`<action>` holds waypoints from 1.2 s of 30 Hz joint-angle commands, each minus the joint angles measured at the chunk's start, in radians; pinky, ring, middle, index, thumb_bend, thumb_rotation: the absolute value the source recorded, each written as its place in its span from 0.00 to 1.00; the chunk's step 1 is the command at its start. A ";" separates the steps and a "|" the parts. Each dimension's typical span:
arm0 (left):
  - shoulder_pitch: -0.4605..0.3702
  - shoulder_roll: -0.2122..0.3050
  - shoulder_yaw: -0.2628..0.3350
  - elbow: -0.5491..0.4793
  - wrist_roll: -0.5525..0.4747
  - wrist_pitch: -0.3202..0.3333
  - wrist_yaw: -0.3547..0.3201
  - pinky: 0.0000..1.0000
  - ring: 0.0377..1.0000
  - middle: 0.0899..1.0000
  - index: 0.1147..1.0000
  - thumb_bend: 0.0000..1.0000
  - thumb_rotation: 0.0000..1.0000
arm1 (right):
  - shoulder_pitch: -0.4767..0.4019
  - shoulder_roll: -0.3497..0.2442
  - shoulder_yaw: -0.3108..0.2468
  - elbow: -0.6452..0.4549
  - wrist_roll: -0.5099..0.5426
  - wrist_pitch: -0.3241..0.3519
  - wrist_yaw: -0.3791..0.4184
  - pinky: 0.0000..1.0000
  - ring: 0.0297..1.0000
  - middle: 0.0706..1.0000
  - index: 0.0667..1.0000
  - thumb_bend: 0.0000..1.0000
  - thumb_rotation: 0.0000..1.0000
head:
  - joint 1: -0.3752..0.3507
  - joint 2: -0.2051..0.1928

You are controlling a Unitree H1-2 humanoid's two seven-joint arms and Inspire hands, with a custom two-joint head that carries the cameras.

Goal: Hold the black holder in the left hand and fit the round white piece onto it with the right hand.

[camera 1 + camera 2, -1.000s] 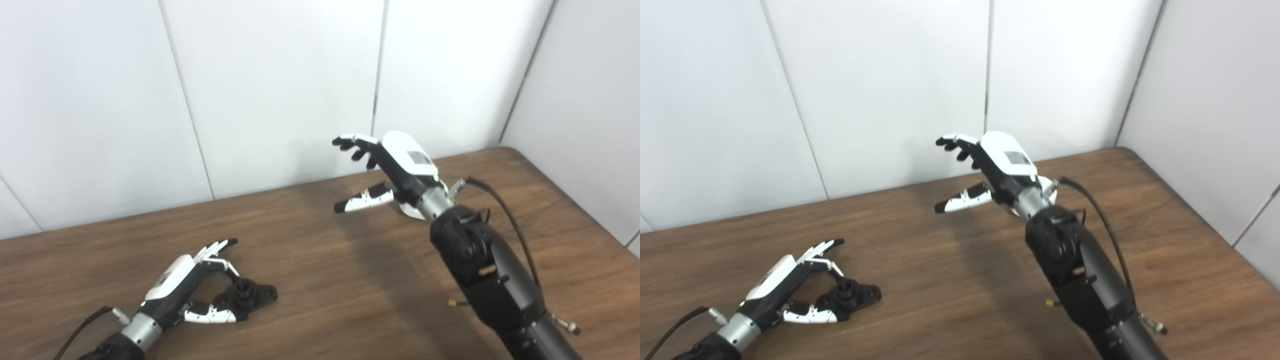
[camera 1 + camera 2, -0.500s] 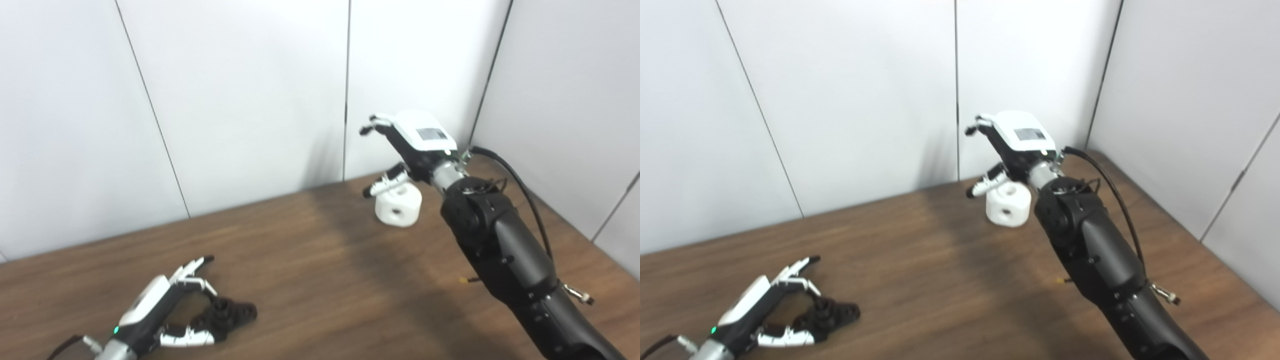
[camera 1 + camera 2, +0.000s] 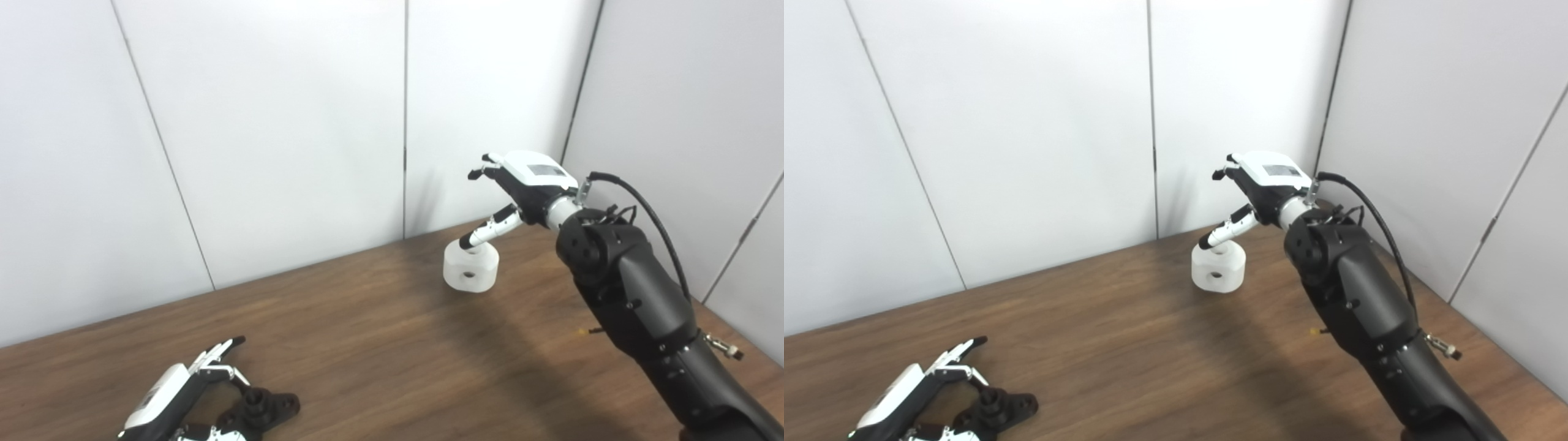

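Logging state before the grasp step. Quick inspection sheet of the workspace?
Surface: wooden table, brown, bare in the middle.
Job's things: black holder lying flat at near left; round white piece standing at far right, side hole facing the camera.
Clutter: nothing seen.
Hands: left hand open, fingers around the holder, not lifted; right hand open, raised above the white piece, thumb over its top, contact unclear.
Cables: black cable looping off the right wrist.
Surroundings: plain white wall panels behind and to the right.

Left hand (image 3: 174,401) cut by bottom edge, grip on black holder (image 3: 263,410) unclear; right hand (image 3: 520,187) fingertips visible
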 commanded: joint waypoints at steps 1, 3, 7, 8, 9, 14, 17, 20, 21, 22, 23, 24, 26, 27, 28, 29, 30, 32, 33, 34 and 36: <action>0.090 0.049 -0.045 0.108 0.038 0.020 -0.064 1.00 1.00 0.98 0.41 0.52 0.06 | -0.038 -0.021 -0.020 -0.011 -0.004 0.004 -0.024 0.75 0.94 0.97 0.85 0.98 0.70 | -0.003 -0.003; 0.090 0.047 -0.047 0.115 0.038 0.020 -0.063 1.00 1.00 0.98 0.41 0.52 0.06 | -0.037 -0.024 -0.017 -0.002 0.001 0.003 -0.027 0.77 0.94 0.97 0.85 1.00 0.72 | -0.003 -0.004; 0.090 0.046 -0.054 0.124 0.035 0.020 -0.053 1.00 1.00 0.98 0.41 0.52 0.06 | -0.040 -0.029 -0.013 0.018 0.011 0.004 -0.007 0.83 0.96 0.99 0.85 1.00 0.72 | 0.001 -0.003; 0.091 0.046 -0.051 0.123 0.031 0.020 -0.055 1.00 1.00 0.98 0.41 0.52 0.06 | -0.041 -0.028 -0.014 0.027 0.017 0.004 -0.006 0.83 0.97 0.99 0.85 1.00 0.70 | 0.001 -0.003; 0.091 0.047 -0.051 0.123 0.030 0.020 -0.054 1.00 1.00 0.98 0.41 0.52 0.06 | -0.043 -0.026 -0.015 0.038 0.025 0.004 -0.008 0.83 0.97 0.99 0.85 1.00 0.69 | 0.002 -0.003; 0.085 0.051 -0.058 0.127 0.042 0.020 -0.042 1.00 1.00 0.98 0.41 0.52 0.06 | -0.057 -0.018 0.000 0.105 0.066 0.000 -0.020 0.86 0.99 1.00 0.84 1.00 0.70 | 0.003 -0.003; 0.084 0.051 -0.057 0.127 0.036 0.020 -0.046 1.00 1.00 0.98 0.41 0.52 0.06 | -0.072 -0.010 0.018 0.150 0.068 0.003 -0.013 0.89 1.00 1.00 0.87 1.00 0.70 | 0.007 -0.002; 0.083 0.050 -0.055 0.127 0.027 0.020 -0.051 1.00 1.00 0.98 0.41 0.52 0.06 | -0.087 0.009 0.025 0.206 0.078 0.005 -0.023 0.90 1.00 1.00 0.88 1.00 0.67 | 0.008 0.000; 0.082 0.050 -0.056 0.126 0.028 0.020 -0.050 1.00 1.00 0.98 0.41 0.52 0.06 | -0.091 0.014 0.026 0.222 0.088 0.004 -0.030 0.91 1.00 1.00 0.89 1.00 0.65 | 0.007 0.000; 0.082 0.050 -0.058 0.126 0.030 0.020 -0.048 1.00 1.00 0.98 0.41 0.52 0.06 | -0.095 0.019 0.027 0.239 0.095 0.004 -0.036 0.91 1.00 1.00 0.89 1.00 0.63 | 0.008 0.000; 0.082 0.050 -0.060 0.125 0.033 0.020 -0.046 1.00 1.00 0.98 0.41 0.52 0.06 | -0.099 0.023 0.030 0.257 0.102 0.003 -0.040 0.92 1.00 1.00 0.90 1.00 0.61 | 0.008 0.000; 0.082 0.049 -0.060 0.126 0.034 0.020 -0.046 1.00 1.00 0.98 0.41 0.52 0.06 | -0.104 0.024 0.035 0.274 0.109 0.002 -0.045 0.93 1.00 1.00 0.90 1.00 0.60 | 0.010 0.000; 0.082 0.049 -0.061 0.126 0.036 0.020 -0.046 1.00 1.00 0.98 0.41 0.52 0.06 | -0.109 0.023 0.043 0.296 0.118 0.001 -0.053 0.93 1.00 1.00 0.90 1.00 0.58 | 0.014 0.001; 0.082 0.049 -0.061 0.126 0.036 0.020 -0.046 1.00 1.00 0.98 0.41 0.52 0.06 | -0.112 0.023 0.047 0.306 0.122 0.001 -0.055 0.93 1.00 1.00 0.90 1.00 0.58 | 0.016 0.001; 0.082 0.049 -0.063 0.127 0.037 0.020 -0.043 1.00 1.00 0.98 0.41 0.52 0.06 | -0.115 0.022 0.051 0.318 0.130 0.000 -0.058 0.93 1.00 1.00 0.91 1.00 0.58 | 0.016 0.001; 0.082 0.049 -0.066 0.129 0.038 0.020 -0.041 1.00 1.00 0.98 0.41 0.52 0.06 | -0.117 0.021 0.053 0.327 0.138 0.000 -0.061 0.93 1.00 1.00 0.91 1.00 0.57 | 0.016 0.001; 0.082 0.049 -0.067 0.130 0.038 0.020 -0.041 1.00 1.00 0.98 0.41 0.52 0.06 | -0.118 0.021 0.056 0.336 0.145 0.000 -0.064 0.93 1.00 1.00 0.91 1.00 0.57 | 0.018 0.002; 0.084 0.049 -0.071 0.127 0.037 0.020 -0.039 1.00 1.00 0.98 0.41 0.52 0.06 | -0.117 0.021 0.060 0.343 0.155 0.000 -0.070 0.93 1.00 1.00 0.91 1.00 0.56 | 0.018 0.003; 0.085 0.049 -0.072 0.127 0.036 0.020 -0.037 1.00 1.00 0.97 0.41 0.52 0.06 | -0.116 0.020 0.063 0.344 0.157 0.001 -0.072 0.93 1.00 1.00 0.91 1.00 0.55 | 0.017 0.003; 0.086 0.048 -0.073 0.127 0.035 0.020 -0.037 1.00 1.00 0.97 0.41 0.52 0.06 | -0.115 0.020 0.065 0.346 0.160 0.002 -0.073 0.93 1.00 1.00 0.91 1.00 0.55 | 0.017 0.003; 0.086 0.048 -0.079 0.128 0.037 0.020 -0.029 1.00 1.00 0.97 0.41 0.52 0.06 | -0.114 0.021 0.070 0.350 0.163 0.003 -0.075 0.94 1.00 1.00 0.91 1.00 0.54 | 0.014 0.001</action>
